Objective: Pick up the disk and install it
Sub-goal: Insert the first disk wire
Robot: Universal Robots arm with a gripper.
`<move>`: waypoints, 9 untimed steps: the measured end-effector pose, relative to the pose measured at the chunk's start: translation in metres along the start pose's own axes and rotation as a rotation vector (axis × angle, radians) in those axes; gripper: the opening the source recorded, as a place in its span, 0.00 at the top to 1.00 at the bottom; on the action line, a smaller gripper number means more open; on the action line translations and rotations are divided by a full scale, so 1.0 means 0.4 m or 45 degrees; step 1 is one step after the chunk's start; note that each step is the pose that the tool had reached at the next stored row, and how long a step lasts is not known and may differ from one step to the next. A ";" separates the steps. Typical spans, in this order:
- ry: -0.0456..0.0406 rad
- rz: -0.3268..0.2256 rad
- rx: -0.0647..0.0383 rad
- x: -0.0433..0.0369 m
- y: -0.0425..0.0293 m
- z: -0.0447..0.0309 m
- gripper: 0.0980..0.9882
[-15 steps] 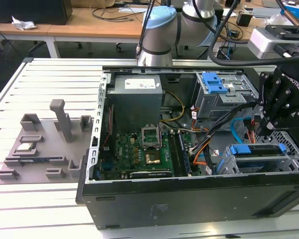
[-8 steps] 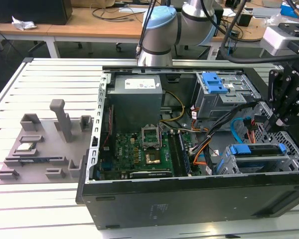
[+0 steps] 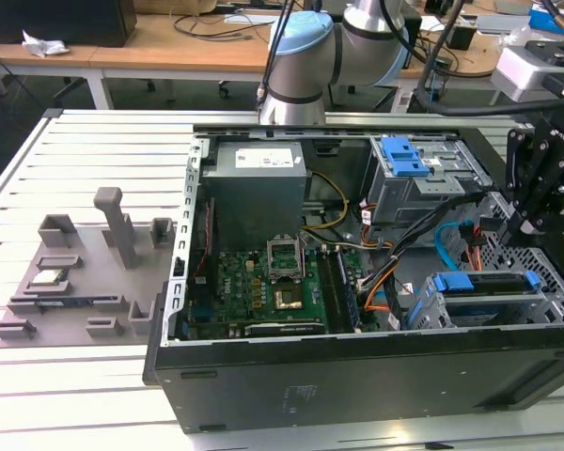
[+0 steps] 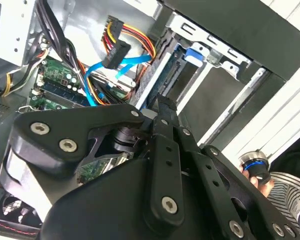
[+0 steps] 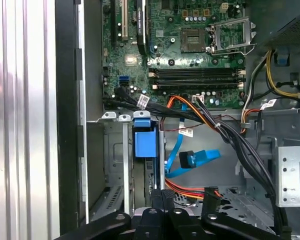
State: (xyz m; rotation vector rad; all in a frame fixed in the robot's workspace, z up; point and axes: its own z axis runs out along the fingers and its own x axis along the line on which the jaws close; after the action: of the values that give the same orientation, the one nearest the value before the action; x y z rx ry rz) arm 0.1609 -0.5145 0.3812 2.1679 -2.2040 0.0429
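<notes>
The disk [image 3: 481, 282] stands on edge in the lower drive cage [image 3: 555, 305] at the exterior view's right of the open computer case, its blue rail on top. In both wrist views it shows as a dark slab with a blue tab [image 5: 142, 142] [image 4: 192, 54]. My black gripper [image 3: 529, 225] hangs just beyond the cage's outer end, slightly above it. Its jaws are shut together, with the tips [image 5: 161, 194] [image 4: 163, 104] at the disk's near end. I cannot tell whether they touch it. Nothing shows between the fingers.
An upper drive cage with blue latches [image 3: 409, 158], the power supply [image 3: 258, 183] and the motherboard [image 3: 263, 282] fill the case. Blue, orange and black cables [image 5: 195, 160] run beside the lower cage. A grey fixture tray [image 3: 75, 282] with a small silver chip [image 3: 47, 277] lies at the exterior view's left.
</notes>
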 end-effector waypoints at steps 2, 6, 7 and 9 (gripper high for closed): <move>0.000 0.000 0.000 -0.014 0.000 -0.001 0.99; 0.000 0.000 0.000 -0.022 0.000 0.000 0.99; 0.000 0.000 0.000 -0.022 0.000 0.000 0.99; 0.000 0.000 0.000 -0.022 0.000 0.000 0.99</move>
State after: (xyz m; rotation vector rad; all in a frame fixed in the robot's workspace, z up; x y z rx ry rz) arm 0.1609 -0.5056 0.3808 2.1677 -2.2038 0.0433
